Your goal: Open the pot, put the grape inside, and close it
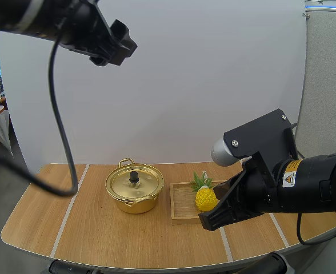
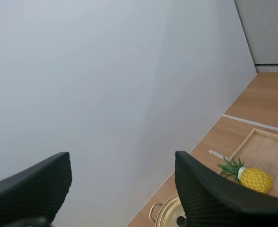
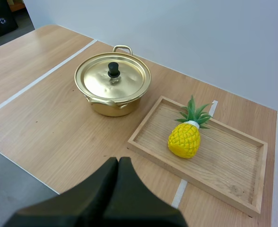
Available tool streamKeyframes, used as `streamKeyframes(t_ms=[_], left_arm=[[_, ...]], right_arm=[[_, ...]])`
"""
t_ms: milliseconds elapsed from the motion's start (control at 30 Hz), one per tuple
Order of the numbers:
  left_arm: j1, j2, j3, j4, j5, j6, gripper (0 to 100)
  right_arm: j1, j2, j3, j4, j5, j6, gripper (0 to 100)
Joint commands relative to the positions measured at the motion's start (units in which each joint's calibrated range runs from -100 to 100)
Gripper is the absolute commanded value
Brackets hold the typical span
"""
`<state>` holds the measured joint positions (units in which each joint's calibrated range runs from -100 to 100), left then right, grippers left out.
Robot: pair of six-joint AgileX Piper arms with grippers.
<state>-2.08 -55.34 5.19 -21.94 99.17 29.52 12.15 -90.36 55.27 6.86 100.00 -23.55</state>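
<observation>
our left hand [image 2: 122, 189] hangs open high over the counter [image 1: 99, 228]; our right hand [image 3: 118, 170] is closed, empty, near the tray [image 3: 224, 161] holding a pineapple [image 3: 184, 139]; the pot [image 3: 108, 106] is lidded.

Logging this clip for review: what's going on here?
Nothing is being handled now. The round gold metal pot sits on the wooden table, its gold lid with a black knob on. Beside it, a shallow rectangular wooden tray holds a yellow pineapple with green leaves, no grape. The left gripper hangs open high above the table; the right gripper, shut on nothing, hovers near the tray's front edge.
</observation>
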Motion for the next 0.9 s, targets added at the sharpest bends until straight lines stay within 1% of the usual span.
streamKeyframes(t_ms=[0,233,300,367,467,500,533,733,867], left_arm=[[-0.16,-3.97,-0.39,1.63,0.83,-4.29,100],[-0.16,-10.63,-0.39,1.63,0.83,-10.36,100],[-0.16,-12.09,-0.39,2.87,0.83,-12.4,100],[-0.16,-13.45,-0.39,5.14,0.83,-14.49,71],[-0.16,-15.65,0.17,9.46,0.83,-16.33,23],[-0.16,-16.45,0.58,9.91,0.83,-16.44,10],[-0.16,-17.31,1.19,10.02,0.83,-16.44,0],[-0.16,-26.6,10.38,8.36,0.83,-16.74,0],[-0.16,-33.27,17.42,8.49,0.83,-19.99,0]], right_arm=[[-0.18,-0.6,0.06,0.12,-0.24,-0.04,0],[-0.56,-3.97,0.06,-0.11,-1.68,-0.04,0],[-0.69,-5.28,0.06,-0.11,-1.68,-0.04,0],[-1.04,-6.39,0.06,-0.26,-1.68,-0.04,0],[-1.61,-8.06,0.06,0.1,-1.68,-0.04,0],[-1.83,-8.4,0.06,0.16,-1.68,-0.04,0],[-2.26,-8.59,0.06,0.32,-1.68,-0.04,0],[-5.42,-8.72,0.06,3.72,-1.68,-0.04,0],[-7.36,-9.64,0.06,4.1,-4.37,-0.04,0]])
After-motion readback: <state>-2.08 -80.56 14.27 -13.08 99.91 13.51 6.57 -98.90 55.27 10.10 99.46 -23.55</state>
